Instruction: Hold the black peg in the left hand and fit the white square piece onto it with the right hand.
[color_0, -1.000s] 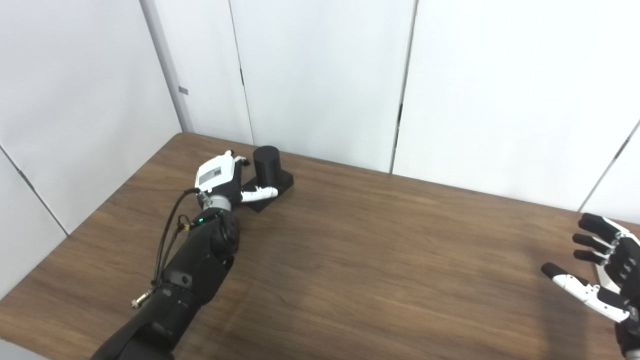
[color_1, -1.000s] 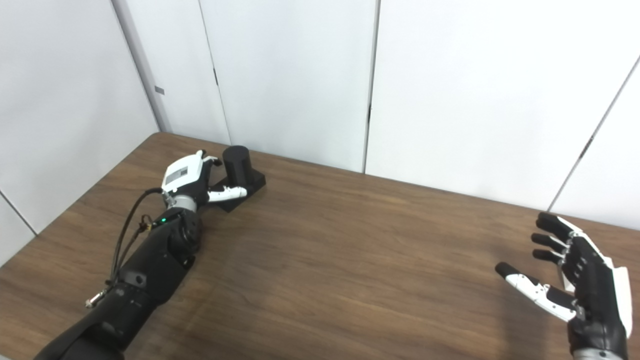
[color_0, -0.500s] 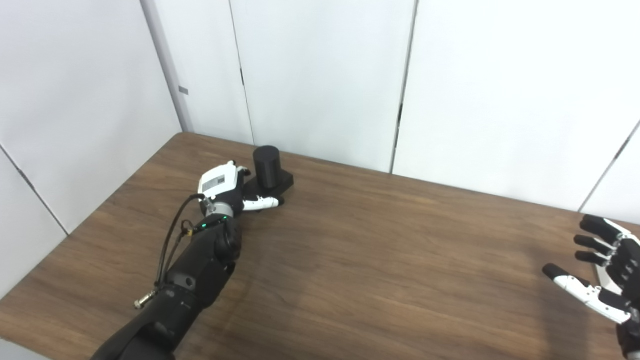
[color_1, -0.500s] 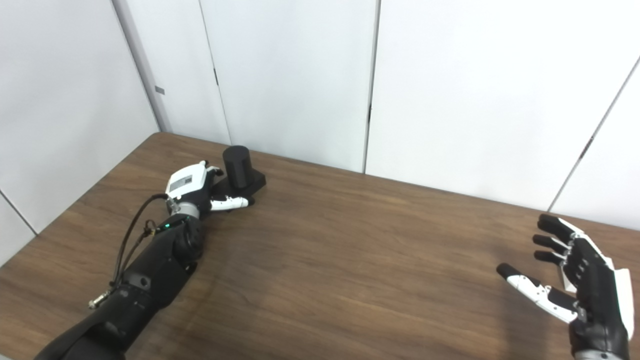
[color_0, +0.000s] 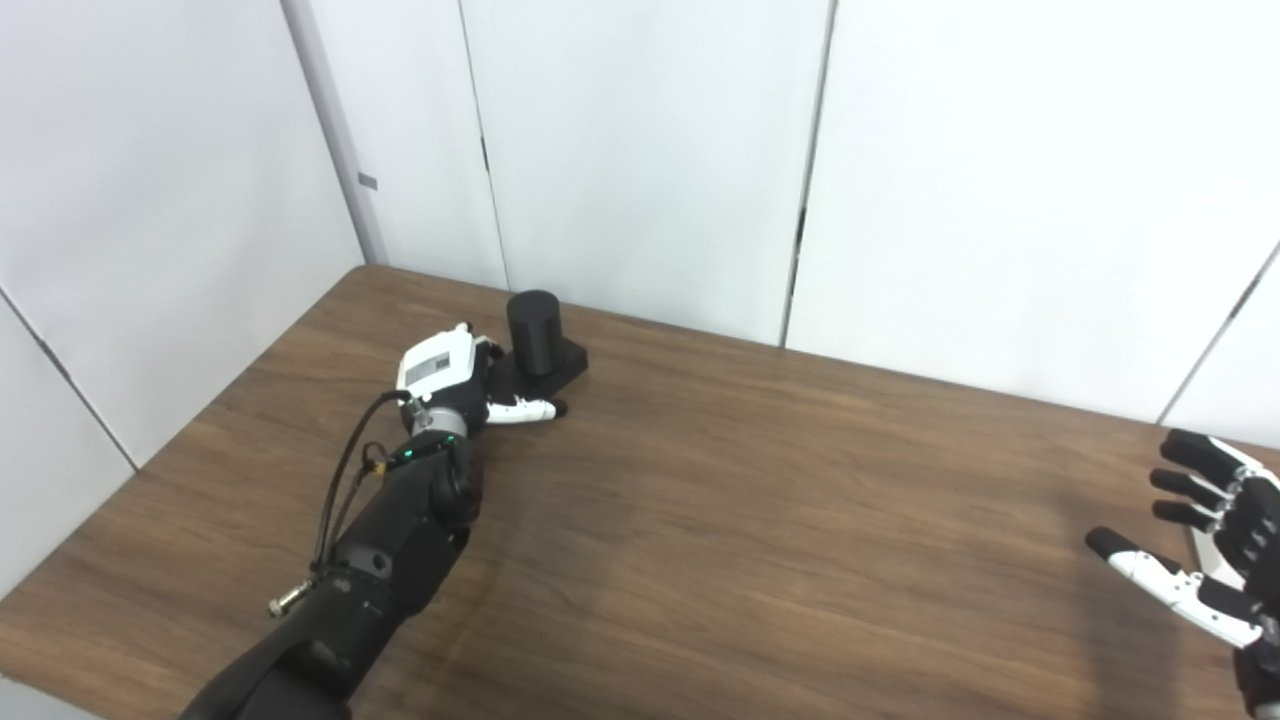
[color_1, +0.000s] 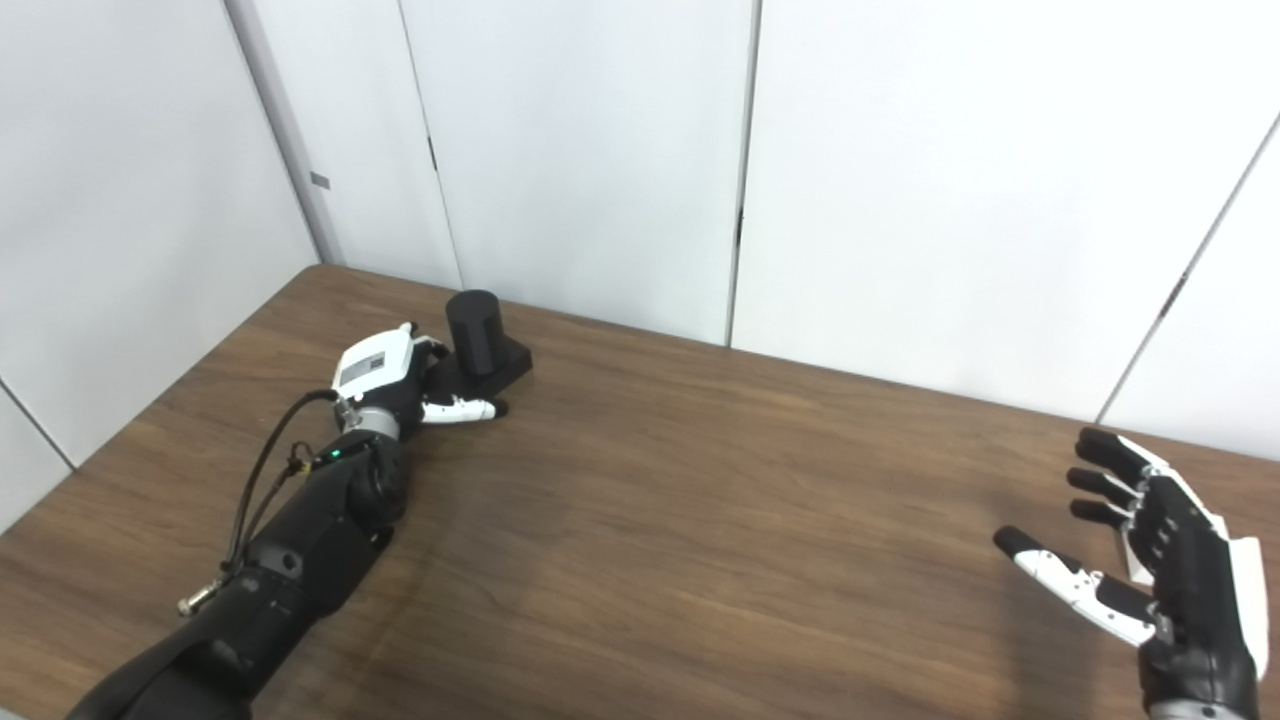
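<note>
Left eye view shows the black peg (color_0: 532, 319) standing straight up on its flat base, far back on the tabletop (color_0: 720, 520). My left hand (color_0: 455, 382) lies against the base — whether it grips, I cannot tell. My right hand (color_1: 1150, 560) waits far off, fingers spread, holding nothing.

Left arm stretched to far left, left hand (color_0: 447, 378) low, thumb out rightward. Right hand (color_1: 1160, 580) near right, raised, fingers spread, holding nothing.
</note>
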